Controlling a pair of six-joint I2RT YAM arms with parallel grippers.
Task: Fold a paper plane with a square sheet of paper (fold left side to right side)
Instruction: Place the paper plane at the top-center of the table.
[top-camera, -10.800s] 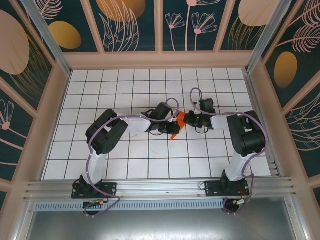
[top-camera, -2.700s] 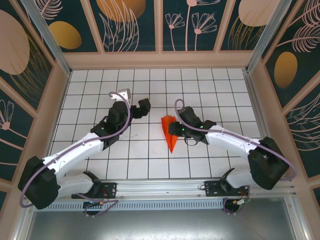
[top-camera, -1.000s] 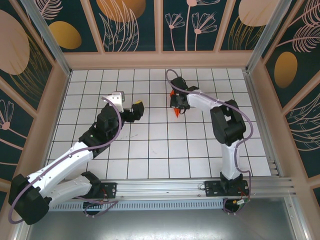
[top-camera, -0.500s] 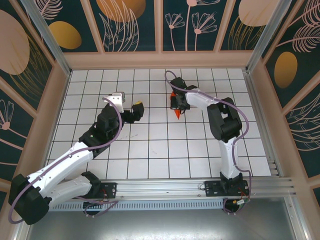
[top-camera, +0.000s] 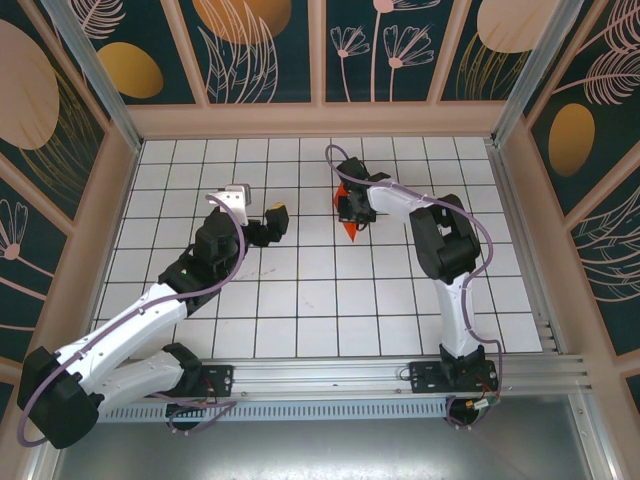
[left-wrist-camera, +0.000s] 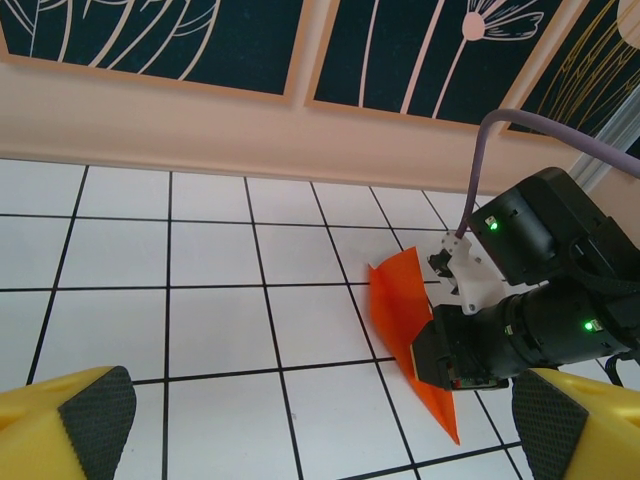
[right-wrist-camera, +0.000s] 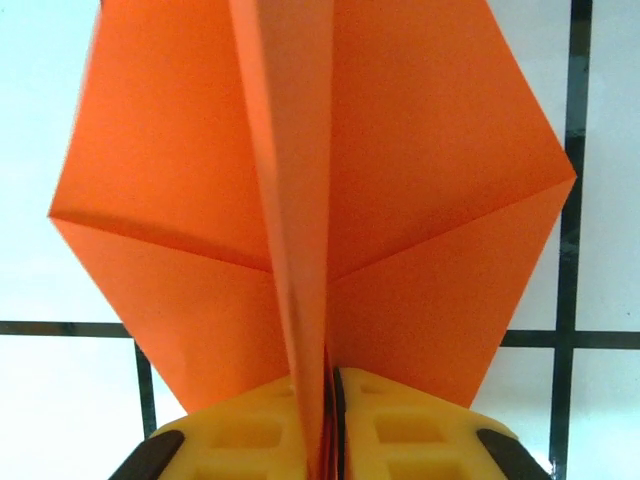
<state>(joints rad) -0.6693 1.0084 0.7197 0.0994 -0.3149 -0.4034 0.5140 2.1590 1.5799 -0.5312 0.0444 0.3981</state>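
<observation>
Toward one o'clock from the middle of the table, the paper plane (top-camera: 346, 222) points its nose to six o'clock, with orange wings spread either side of a raised central fold. My right gripper (right-wrist-camera: 330, 400) is clenched on that fold, its yellow fingers (right-wrist-camera: 250, 430) pressed close with the paper between them. I cannot tell whether the plane touches the tiles. My left gripper (top-camera: 258, 207) sits well apart at the plane's nine o'clock, released, padded fingertips (left-wrist-camera: 95, 400) wide and holding nothing. Beneath lies the table (top-camera: 300, 300), white tiles ruled by dark grid lines. Pale wooden walls (top-camera: 320, 120) surround it, carrying dark teal panels (top-camera: 270, 50) printed with cream flowers, leaves and gold ovals. At six o'clock an aluminium rail (top-camera: 320, 375) bears both arm bases.
</observation>
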